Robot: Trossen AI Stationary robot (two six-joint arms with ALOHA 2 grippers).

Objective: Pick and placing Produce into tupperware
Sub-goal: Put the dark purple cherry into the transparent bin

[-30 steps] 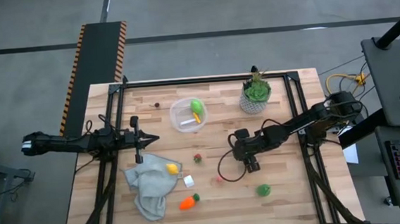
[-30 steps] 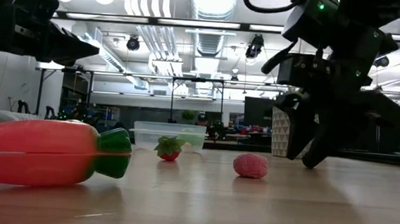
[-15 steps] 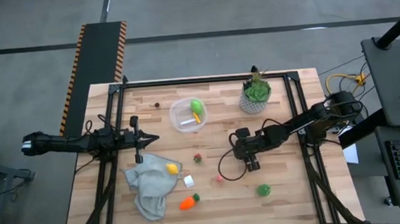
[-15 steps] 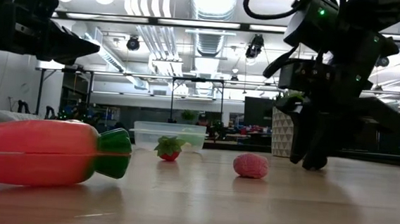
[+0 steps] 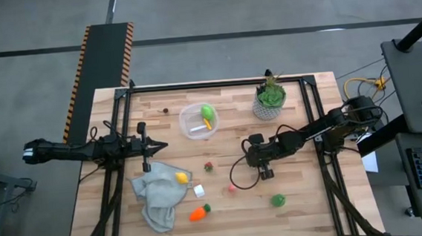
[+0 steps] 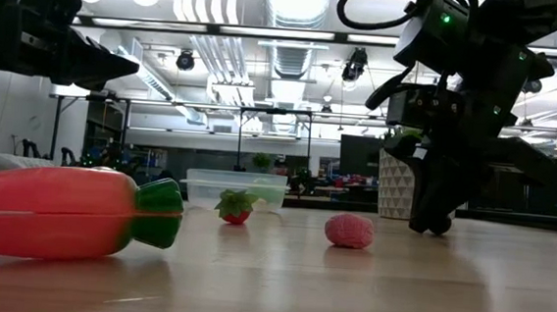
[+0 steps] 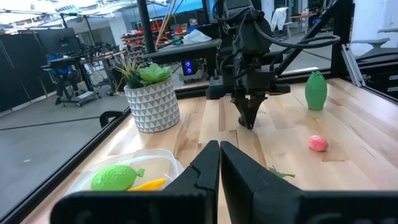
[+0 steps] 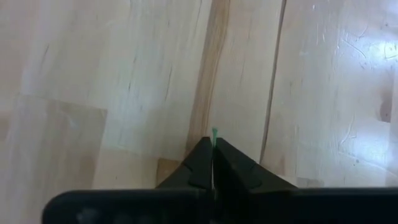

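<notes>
The wooden desk carries a clear tupperware, a potted plant and a grey cloth. Scattered on it are a carrot, strawberry, pink piece, green piece and white cube.

The high view looks straight down on the whole wooden table from far above. The low view sits at tabletop level just beside the carrot, facing level across to the plant pot and the hall behind it. The left wrist view faces across the table toward the plant pot and shares the pink piece with the low view. The right wrist view looks steeply down, close to bare boards
</notes>
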